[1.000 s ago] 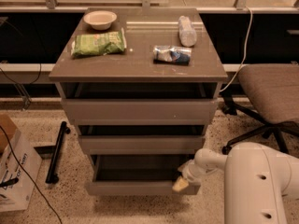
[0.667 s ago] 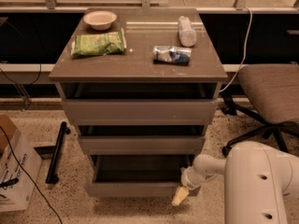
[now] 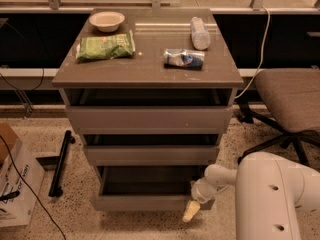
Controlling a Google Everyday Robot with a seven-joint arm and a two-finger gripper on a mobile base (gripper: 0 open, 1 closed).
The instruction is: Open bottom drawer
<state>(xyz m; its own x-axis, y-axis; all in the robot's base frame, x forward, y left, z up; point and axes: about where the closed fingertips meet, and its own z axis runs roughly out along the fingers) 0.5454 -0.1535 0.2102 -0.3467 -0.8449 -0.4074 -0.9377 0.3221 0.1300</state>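
Lower right of the frame: white arm (image 3: 272, 199), with the hand (image 3: 192, 210) pointing down just at the right end of the bottom drawer (image 3: 140, 202) front. Cannot tell how far open, or whether gripping anything. Low centre, stands pulled out beyond the two drawers above, shallow box showing. Farther up, on the table (image 3: 150, 76): green bag (image 3: 106, 46), blue-white packet (image 3: 184, 58), lying bottle (image 3: 200, 26), bowl (image 3: 106, 20) toward upper left.
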